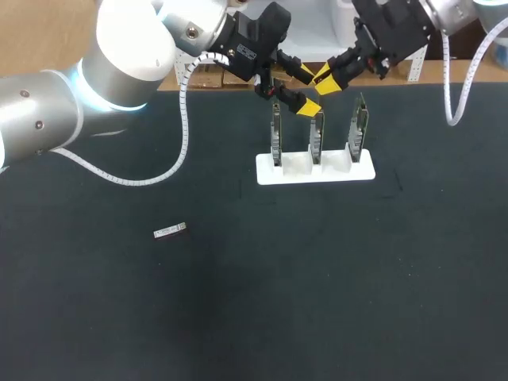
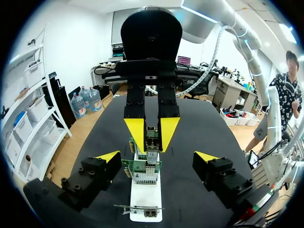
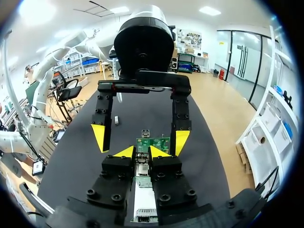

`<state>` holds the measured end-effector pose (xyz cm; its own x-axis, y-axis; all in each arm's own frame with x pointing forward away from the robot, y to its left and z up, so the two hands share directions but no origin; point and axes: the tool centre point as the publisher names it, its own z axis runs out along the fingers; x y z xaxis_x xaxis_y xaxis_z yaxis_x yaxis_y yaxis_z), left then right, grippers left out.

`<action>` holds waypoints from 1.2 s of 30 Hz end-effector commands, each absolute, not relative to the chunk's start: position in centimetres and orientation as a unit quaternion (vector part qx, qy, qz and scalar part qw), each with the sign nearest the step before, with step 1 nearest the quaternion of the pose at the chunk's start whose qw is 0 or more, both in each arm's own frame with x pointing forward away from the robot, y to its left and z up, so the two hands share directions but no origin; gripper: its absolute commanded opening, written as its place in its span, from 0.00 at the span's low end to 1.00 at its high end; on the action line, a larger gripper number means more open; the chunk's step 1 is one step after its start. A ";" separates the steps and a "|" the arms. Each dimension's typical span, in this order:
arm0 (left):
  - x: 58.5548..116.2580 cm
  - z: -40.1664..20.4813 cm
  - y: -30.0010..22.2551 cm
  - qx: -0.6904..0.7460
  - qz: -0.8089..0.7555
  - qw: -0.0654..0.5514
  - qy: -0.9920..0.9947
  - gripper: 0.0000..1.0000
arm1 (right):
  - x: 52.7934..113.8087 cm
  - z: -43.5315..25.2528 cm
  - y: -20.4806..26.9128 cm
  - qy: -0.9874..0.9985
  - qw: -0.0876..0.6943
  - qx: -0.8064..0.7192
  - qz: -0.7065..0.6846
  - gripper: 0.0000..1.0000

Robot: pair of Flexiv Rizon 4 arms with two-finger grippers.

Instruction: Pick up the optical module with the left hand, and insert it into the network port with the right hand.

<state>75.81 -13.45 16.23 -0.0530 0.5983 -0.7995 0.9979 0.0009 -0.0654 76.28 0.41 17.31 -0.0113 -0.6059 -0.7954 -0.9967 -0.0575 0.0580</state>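
The right gripper [image 3: 142, 152] is pinched shut on what appears to be the optical module [image 3: 141, 160], above the white rack [image 3: 144, 208]. The left gripper [image 2: 157, 156] is spread wide, empty. In the head view that grip is hidden, and a second module [image 1: 170, 231] is seen lying well apart.

Your head camera looks down on the desk [image 1: 238, 317] from above and behind. Your wrist cameras sit close over the white card rack [image 1: 314, 171] from opposite ends, facing each other: the left sees your right hand [image 2: 152, 135], the right your left hand [image 3: 140, 140].
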 end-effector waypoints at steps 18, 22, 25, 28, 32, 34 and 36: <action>75.7 16.2 -13.4 0.621 -0.337 0.297 0.642 1.00 | 76.2 17.3 0.6 0.624 0.292 -0.641 0.339 0.00; 75.7 16.2 -13.4 0.621 -0.337 0.297 0.642 1.00 | 76.2 17.2 0.6 0.625 0.291 -0.640 0.338 0.00; 75.7 16.2 -13.4 0.621 -0.337 0.297 0.642 1.00 | 76.2 17.1 0.6 0.626 0.290 -0.640 0.339 0.00; 75.7 16.2 -13.4 0.621 -0.337 0.297 0.642 1.00 | 76.2 17.1 0.6 0.626 0.289 -0.640 0.340 0.00; 75.7 16.2 -13.4 0.621 -0.337 0.297 0.642 1.00 | 76.3 17.5 0.6 0.624 0.293 -0.640 0.341 0.00; 75.7 16.2 -13.4 0.621 -0.337 0.297 0.642 1.00 | 76.3 17.5 0.6 0.623 0.293 -0.640 0.342 0.00; 75.7 16.2 -13.4 0.621 -0.337 0.297 0.642 1.00 | 76.4 17.6 0.6 0.621 0.294 -0.641 0.342 0.00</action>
<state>75.81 -13.45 16.23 -0.0530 0.5983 -0.7995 0.9979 0.0009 -0.0654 76.39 0.66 17.50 -0.0068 -0.5974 -0.8019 -0.9972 -0.0555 0.0498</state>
